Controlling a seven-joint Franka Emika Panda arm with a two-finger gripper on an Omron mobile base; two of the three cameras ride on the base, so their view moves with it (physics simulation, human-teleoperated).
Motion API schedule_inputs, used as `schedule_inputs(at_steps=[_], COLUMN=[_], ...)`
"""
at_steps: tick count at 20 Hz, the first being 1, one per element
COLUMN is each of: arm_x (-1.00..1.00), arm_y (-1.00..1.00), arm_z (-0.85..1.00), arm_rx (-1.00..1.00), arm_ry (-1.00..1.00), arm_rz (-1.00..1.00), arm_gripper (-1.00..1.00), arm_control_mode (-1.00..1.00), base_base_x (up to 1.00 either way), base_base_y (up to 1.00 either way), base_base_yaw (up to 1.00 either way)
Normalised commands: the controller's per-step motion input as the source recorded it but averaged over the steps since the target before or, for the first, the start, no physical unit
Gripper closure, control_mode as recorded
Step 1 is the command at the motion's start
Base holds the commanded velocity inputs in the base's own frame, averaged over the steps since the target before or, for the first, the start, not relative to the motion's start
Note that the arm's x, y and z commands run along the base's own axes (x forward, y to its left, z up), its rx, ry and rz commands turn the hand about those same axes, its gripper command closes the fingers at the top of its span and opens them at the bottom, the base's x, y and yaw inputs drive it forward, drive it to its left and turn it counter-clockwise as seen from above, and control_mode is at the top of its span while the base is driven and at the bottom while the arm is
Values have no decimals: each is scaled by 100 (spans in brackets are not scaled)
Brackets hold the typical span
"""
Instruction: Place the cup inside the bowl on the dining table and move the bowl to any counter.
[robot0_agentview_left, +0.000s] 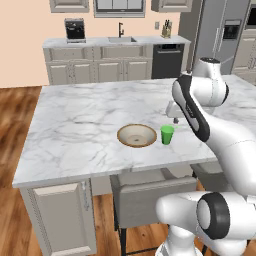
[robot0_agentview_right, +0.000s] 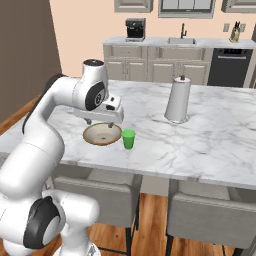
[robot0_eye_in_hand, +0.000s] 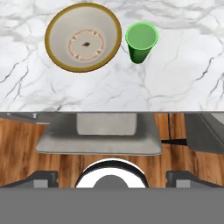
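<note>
Wide-open and empty, the gripper (robot0_eye_in_hand: 112, 177) hovers above the dining table (robot0_agentview_left: 75, 125) edge; the cup (robot0_eye_in_hand: 141, 41) stands upright just beside the bowl (robot0_eye_in_hand: 83, 37), so the reach is only beginning; next, I judge, descend over the cup and close.

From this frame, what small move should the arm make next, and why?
Probably bring the open gripper down over the cup. The cup stands upright on the dining table just beside the bowl, not yet in it, and the bowl is empty. The hand hangs above the table's near edge holding nothing, so grasping the cup seems to come first.
</note>
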Motion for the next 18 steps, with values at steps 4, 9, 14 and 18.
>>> schedule_inputs(at_steps=[4, 9, 14, 18], arm_x=[19, 16, 26, 31], arm_y=[-28, -22, -27, -21], arm_z=[0, 0, 0, -10], arm_rx=[1, 0, 0, 0], arm_ry=[3, 2, 0, 0], arm_rz=[1, 0, 0, 0], arm_gripper=[-100, -100, -100, -100], arm_control_mode=[-100, -100, -100, -100], base_base_x=[0, 0, 0, 0], base_base_y=[0, 0, 0, 0], base_base_yaw=[0, 0, 0, 0])
